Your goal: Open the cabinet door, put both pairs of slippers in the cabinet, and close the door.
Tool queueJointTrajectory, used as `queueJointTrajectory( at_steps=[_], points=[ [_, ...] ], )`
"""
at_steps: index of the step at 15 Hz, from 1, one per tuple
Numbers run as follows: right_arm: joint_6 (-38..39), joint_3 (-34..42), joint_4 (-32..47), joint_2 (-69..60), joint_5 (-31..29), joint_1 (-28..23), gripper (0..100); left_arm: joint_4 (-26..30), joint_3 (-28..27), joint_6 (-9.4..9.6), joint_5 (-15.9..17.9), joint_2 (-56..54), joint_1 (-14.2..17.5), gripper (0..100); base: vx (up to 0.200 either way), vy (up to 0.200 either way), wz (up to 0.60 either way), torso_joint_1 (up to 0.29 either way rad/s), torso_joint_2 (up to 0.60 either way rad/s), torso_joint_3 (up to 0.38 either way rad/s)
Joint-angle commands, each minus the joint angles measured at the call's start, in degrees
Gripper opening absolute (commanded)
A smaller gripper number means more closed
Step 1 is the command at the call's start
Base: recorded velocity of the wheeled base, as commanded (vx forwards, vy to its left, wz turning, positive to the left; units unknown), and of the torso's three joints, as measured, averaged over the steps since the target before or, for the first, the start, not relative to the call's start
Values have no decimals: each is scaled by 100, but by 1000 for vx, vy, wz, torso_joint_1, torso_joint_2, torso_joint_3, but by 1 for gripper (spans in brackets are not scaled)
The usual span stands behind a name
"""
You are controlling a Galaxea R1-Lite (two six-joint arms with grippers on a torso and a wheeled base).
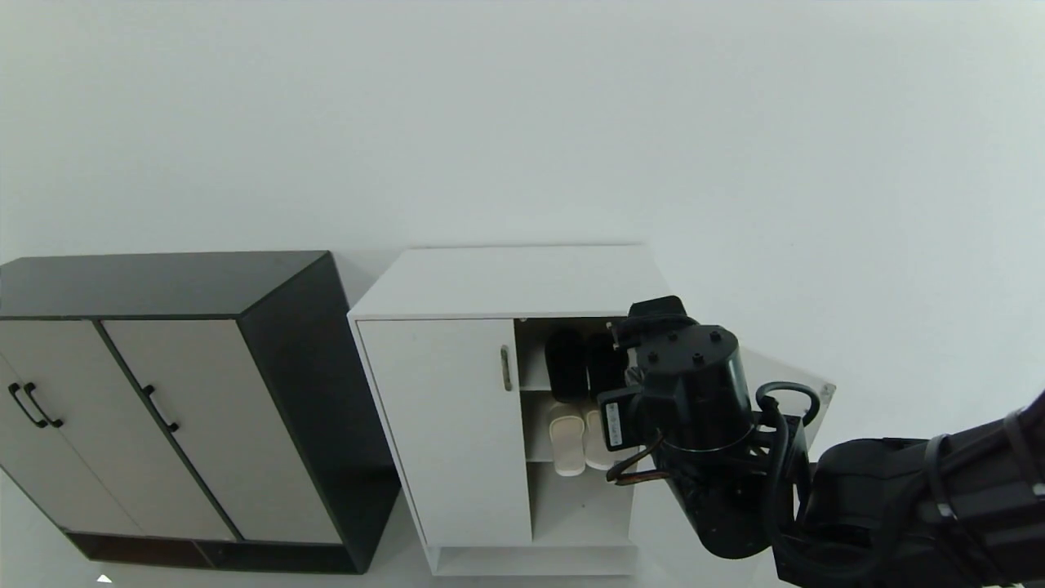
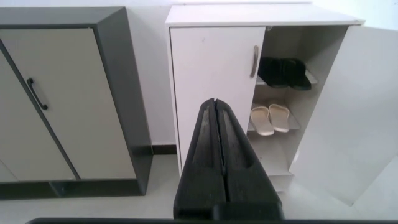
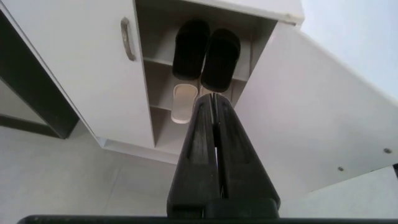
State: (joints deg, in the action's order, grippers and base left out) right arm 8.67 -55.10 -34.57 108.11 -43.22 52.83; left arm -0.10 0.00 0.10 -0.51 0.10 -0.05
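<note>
Cabinet door (image 2: 354, 112), the right-hand one of the white cabinet (image 1: 506, 282), stands swung wide open and is not yet closed; inside, the black slippers (image 3: 205, 53) lie side by side on the top shelf and the white slippers (image 2: 270, 118) on the shelf below, so both pairs look stowed and only the closing seems left; the other door (image 1: 445, 425) is shut, its handle (image 1: 506, 367) next to the opening; the right gripper (image 3: 213, 99) hangs in front of the opening, jaws pressed together on nothing; the left gripper (image 2: 215, 102), likewise pressed together and empty, sits farther back, facing the cabinet front; a dark cabinet (image 1: 163, 282) stands just beside; the risks: the right arm lies between door and opening, so the swinging door could catch on it; the black slippers seem to reach the shelf's front edge and, if nudged outward, could block the door.
</note>
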Motion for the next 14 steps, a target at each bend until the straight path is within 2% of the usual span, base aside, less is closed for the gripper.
queueJointTrajectory(
  at_steps=[1, 6, 14],
  points=[
    [-14, 17, -6, 9, -3, -36, 0, 1, 0, -1, -2, -1, 5, 0, 0, 0, 0, 203, -447, -246],
    [-14, 17, -6, 44, -3, -36, 0, 1, 0, -1, -2, -1, -4, 0, 0, 0, 0, 41, -89, -51],
    [-67, 8, -120, 97, -3, -256, 0, 1, 0, -1, -10, -1, -4, 0, 0, 0, -600, 5, 2, 2]
  ],
)
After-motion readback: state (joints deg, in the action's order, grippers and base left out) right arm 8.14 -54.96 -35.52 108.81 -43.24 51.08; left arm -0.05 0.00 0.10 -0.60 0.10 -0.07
